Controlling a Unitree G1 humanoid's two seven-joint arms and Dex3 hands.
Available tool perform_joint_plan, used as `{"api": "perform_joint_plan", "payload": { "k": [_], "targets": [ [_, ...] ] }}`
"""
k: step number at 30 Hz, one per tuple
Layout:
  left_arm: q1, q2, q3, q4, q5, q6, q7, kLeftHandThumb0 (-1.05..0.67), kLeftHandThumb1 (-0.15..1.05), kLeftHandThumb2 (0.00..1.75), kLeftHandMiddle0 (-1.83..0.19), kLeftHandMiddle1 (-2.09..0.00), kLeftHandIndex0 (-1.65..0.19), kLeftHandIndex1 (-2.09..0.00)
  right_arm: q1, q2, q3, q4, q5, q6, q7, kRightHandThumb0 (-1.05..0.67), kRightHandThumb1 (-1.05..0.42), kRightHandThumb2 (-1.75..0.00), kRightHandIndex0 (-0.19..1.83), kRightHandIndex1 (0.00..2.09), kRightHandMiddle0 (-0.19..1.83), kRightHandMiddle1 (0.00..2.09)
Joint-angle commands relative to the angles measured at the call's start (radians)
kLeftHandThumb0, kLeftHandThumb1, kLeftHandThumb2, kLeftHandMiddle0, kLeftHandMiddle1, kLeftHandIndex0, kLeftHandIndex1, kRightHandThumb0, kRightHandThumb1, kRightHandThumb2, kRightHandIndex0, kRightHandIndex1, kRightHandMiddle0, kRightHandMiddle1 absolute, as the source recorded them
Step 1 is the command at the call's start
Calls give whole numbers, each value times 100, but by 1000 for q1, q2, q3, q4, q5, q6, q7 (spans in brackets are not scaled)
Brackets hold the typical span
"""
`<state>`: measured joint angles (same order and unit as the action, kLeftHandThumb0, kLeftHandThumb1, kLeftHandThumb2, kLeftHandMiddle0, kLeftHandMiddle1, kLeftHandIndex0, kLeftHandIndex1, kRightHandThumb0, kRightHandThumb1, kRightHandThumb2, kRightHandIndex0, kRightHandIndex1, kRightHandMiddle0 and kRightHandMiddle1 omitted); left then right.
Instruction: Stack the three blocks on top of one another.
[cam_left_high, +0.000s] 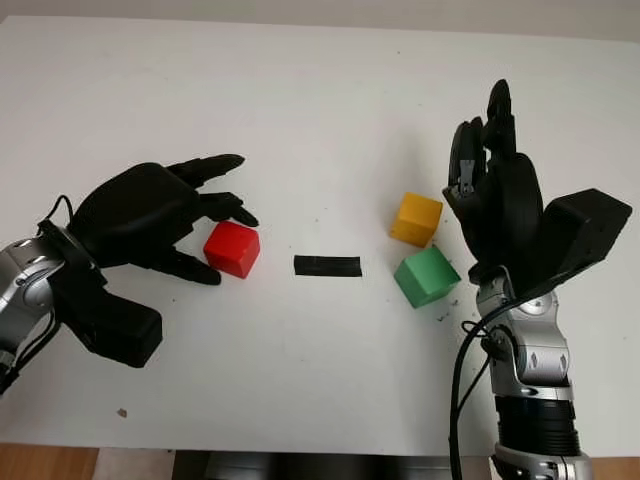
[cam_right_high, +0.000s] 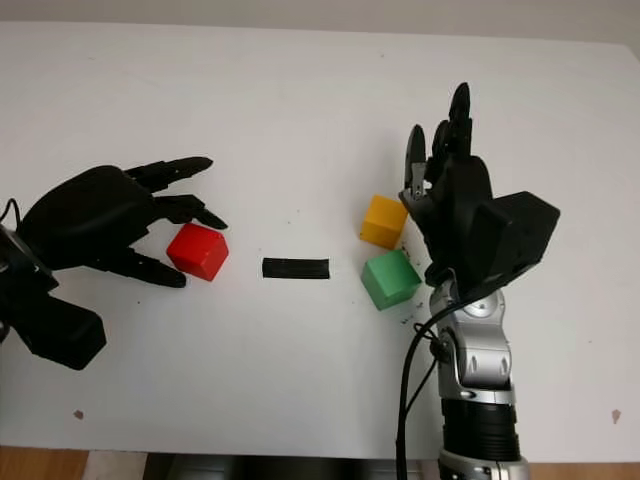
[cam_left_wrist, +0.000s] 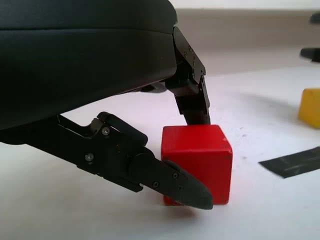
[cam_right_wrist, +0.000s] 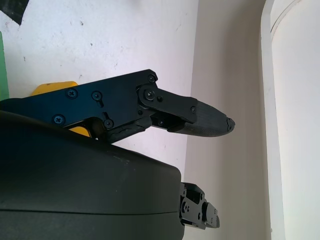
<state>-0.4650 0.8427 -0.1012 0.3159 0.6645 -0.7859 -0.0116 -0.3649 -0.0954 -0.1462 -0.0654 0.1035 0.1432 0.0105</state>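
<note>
The red block (cam_left_high: 232, 248) sits on the white table (cam_left_high: 300, 100), left of centre. My left hand (cam_left_high: 230, 240) is open and reaches in from the left, with one finger at the block's far top edge and the thumb (cam_left_wrist: 182, 187) low at its near side. The block still stands on the table. To the right, the yellow block (cam_left_high: 416, 218) lies just behind the green block (cam_left_high: 426, 276), the two almost touching. Just right of this pair my right hand (cam_left_high: 482, 140) is held about level, fingers pointing to the back, open, holding nothing.
A short strip of black tape (cam_left_high: 327, 266) lies flat between the red block and the green one. The table's front edge (cam_left_high: 300, 442) runs close below both forearms. Bare white tabletop stretches behind the blocks.
</note>
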Motion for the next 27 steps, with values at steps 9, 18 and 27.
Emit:
{"api": "perform_joint_plan", "payload": {
  "k": [9, 18, 27],
  "targets": [
    [-26, -7, -15, 50, 16, -37, 52, -44, 92, 6, -39, -8, -36, -137, 2, -5, -8, -12, 1, 5, -6, -60, -105, -62, -19, 0, -19, 0],
    [-14, -35, 3, 35, -29, -14, 61, -41, 93, 5, -42, -8, -31, -147, 5, -11, 2, -2, -8, -10, 0, -61, -105, -62, -19, 0, -19, 0],
    [-25, -65, 7, -48, -41, 29, 48, -43, 94, 6, -39, -6, -26, -158, 5, -13, 1, -2, -9, -14, 13, -62, -105, -61, -19, 0, -19, 0]
  ]
}}
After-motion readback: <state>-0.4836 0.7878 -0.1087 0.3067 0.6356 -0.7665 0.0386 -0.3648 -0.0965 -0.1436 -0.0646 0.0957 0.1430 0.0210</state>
